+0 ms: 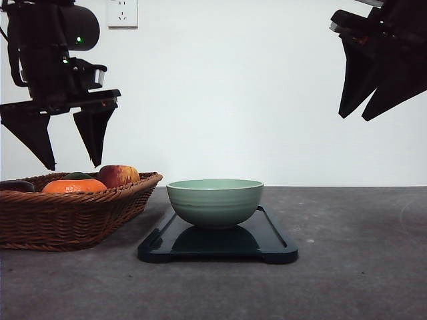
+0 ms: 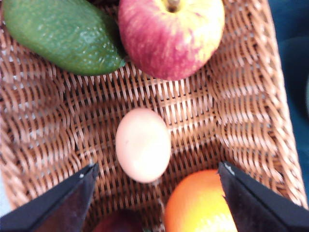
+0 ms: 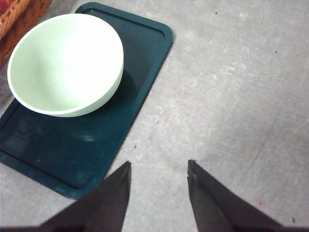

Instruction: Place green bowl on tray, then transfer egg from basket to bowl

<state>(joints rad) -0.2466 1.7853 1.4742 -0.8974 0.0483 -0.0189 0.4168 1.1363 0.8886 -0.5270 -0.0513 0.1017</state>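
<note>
- Currently, front view: green bowl upright on tray, frame centre, low; sits toward the tray's far end, near half of the tray bare.
- Basket at lower left, just beside the tray's left edge, contact not resolvable. Holds an orange, an apple, a sliver of something green behind the orange, a dark item at the far left rim. Egg hidden by the basket wall here.
- Left gripper at upper left, hanging above the basket, fingers spread wide, nothing between them, clear of the fruit.
- Right gripper at upper right, high above the table, well apart from bowl and tray; fingers apart, nothing held.
- Wall socket at top, left of centre.
- Left wrist view: egg mid-frame on the basket weave, lying free. Left fingertips at the bottom corners, one each side of the egg, wide open, not touching it.
- Avocado upper left, apple upper centre, orange bottom centre-right, just beside the egg. Dark purplish item at the bottom edge, blurred.
- Right wrist view: bowl upper left, empty, on the tray; basket corner at the top left edge.
- Right fingertips at bottom centre, parted, over bare table, beside the tray's edge.
</note>
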